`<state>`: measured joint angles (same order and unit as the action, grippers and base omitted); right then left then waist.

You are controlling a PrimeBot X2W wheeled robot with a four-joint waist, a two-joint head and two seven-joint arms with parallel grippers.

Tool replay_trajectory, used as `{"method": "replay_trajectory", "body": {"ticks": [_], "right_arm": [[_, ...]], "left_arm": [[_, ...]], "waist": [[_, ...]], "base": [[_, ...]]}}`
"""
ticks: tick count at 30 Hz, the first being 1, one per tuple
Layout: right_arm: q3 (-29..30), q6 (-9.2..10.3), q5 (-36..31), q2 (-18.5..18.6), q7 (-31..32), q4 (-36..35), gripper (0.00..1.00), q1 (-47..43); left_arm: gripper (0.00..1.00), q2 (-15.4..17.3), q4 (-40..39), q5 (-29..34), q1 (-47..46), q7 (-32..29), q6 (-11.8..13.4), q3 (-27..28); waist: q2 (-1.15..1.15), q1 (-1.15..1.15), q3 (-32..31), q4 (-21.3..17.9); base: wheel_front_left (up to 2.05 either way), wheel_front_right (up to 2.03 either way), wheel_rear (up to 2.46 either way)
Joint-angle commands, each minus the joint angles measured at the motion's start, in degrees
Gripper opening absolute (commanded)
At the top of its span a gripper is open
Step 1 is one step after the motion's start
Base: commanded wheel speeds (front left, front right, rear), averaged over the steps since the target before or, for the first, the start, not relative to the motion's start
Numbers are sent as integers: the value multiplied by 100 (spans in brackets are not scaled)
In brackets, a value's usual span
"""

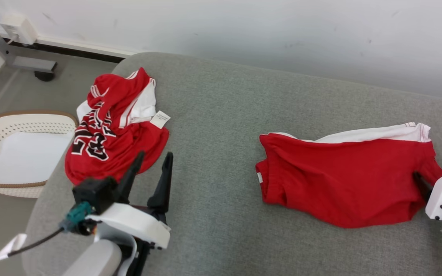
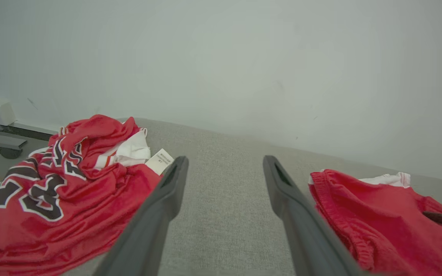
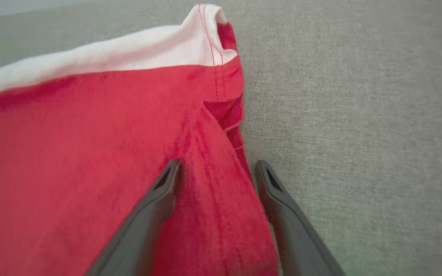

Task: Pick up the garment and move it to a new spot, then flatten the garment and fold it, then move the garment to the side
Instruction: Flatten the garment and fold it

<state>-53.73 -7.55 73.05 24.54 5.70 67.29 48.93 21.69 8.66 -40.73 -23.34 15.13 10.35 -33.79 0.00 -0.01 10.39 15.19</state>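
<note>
Head view
- Surface: a grey woven upholstered cushion (image 1: 221,115) spans the picture.
- Task piece: a red cloth garment (image 1: 343,180) with a white band along its far edge lies spread on the right half of the cushion.
- Other cloth: a crumpled red jersey (image 1: 117,134) with black-and-white numerals sits at the cushion's left end.
- Floor: a white perforated plastic basket (image 1: 25,126) with a brown rim stands left of the cushion.
- Left gripper (image 1: 155,155): fingers apart over bare cushion just beside the jersey's near hem, holding nothing.
- Right gripper (image 1: 422,184): at the garment's right end, with one dark finger against the red cloth.

Left wrist view
- Left gripper (image 2: 225,161): fingers spread, with grey cushion (image 2: 225,214) between them.
- Sides: the jersey (image 2: 63,191) is at this view's left and the garment (image 2: 378,214) at its right.

Right wrist view
- Right gripper (image 3: 217,165): fingers stand wide and straddle a raised fold at the garment's (image 3: 90,153) edge. They are not pressed together.
- Contact: whether the fingers touch the fold cannot be told.
</note>
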Motion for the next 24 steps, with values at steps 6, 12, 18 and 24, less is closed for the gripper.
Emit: {"method": "replay_trajectory", "body": {"ticks": [6, 12, 18, 24], "right_arm": [[-50, 13, 234, -129, 710, 84, 88, -218], [45, 5, 386, -96, 706, -61, 0, -116], [222, 6, 527, -69, 315, 23, 0, -43], [498, 7, 849, 11, 73, -13, 0, -282]], "left_arm": [[100, -297, 98, 199, 410, 1, -222, 251], [100, -562, 170, 356, 599, 1, -387, 530], [100, -724, 308, 546, 705, 1, -544, 675], [100, -846, 440, 684, 880, 1, -624, 771]], "waist": [[0, 1, -73, 107], [0, 1, -132, 89], [0, 1, -290, -32], [0, 1, -519, -322]], "base": [[0, 0, 0], [0, 0, 0], [0, 0, 0], [0, 0, 0]]}}
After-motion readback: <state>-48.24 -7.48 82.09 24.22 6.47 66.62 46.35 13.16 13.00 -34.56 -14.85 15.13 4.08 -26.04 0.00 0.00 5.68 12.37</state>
